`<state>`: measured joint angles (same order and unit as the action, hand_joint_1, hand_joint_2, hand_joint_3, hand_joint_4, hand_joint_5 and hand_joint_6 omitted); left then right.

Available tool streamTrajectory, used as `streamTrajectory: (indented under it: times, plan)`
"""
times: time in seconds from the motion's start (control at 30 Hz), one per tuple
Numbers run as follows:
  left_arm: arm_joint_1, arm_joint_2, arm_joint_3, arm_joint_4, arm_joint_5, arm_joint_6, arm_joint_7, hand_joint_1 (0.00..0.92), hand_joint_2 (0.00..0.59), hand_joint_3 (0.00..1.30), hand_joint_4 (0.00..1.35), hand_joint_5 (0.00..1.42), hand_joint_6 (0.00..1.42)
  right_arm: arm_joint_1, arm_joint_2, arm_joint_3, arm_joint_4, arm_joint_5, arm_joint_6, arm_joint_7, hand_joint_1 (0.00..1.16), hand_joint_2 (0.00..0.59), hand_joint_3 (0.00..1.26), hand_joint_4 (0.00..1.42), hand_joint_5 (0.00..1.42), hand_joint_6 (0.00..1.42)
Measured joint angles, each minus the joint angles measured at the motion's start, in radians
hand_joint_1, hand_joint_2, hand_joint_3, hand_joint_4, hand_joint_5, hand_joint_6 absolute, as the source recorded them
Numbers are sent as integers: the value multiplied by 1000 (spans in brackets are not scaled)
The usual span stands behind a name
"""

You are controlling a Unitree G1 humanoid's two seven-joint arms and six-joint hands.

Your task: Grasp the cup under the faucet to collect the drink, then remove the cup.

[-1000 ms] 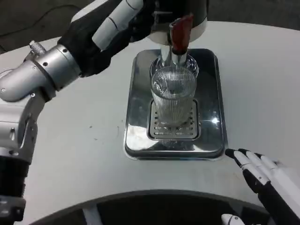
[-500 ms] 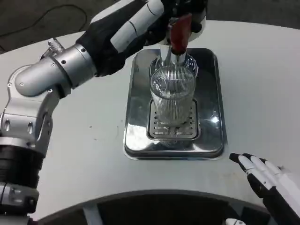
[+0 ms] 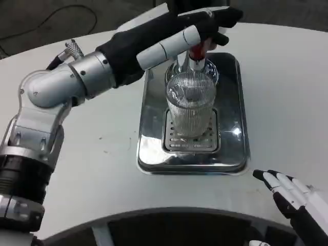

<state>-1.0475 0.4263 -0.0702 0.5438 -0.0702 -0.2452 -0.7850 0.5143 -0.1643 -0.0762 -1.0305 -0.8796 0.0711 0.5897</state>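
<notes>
Over the preceding 1 second the left hand [image 3: 197, 31] had swung forward across the red-handled chrome faucet [image 3: 195, 55], its fingers extended over the red lever, though whether they gripped it could not be determined; this was judged to be the dispensing step, with no liquid yet discernible. The ribbed clear glass cup [image 3: 191, 105] stood upright on the slotted grate of the polished steel drip tray [image 3: 233, 102], directly under the spout, while the right hand [image 3: 294, 197] rested open and empty near the worktop [image 3: 92, 154] edge, just beyond the tray's corner. No brand, label or writing was legible.
</notes>
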Motion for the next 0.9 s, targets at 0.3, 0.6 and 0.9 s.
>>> streamTrajectory:
  times: [0.3,0.6,0.9]
  plan:
    - [-30,3,-28,64,47,-102,8,0,75,118,11,70,81,-10,2,-13,0,24,21,0,241,420,42,0,0,0]
    - [-44,9,-46,95,76,-161,8,0,67,118,0,39,65,-43,13,1,0,62,76,-4,241,422,26,0,0,0]
    - [-49,26,-67,105,83,-197,8,0,70,118,0,27,62,-92,31,58,1,62,111,-16,241,425,25,0,0,0]
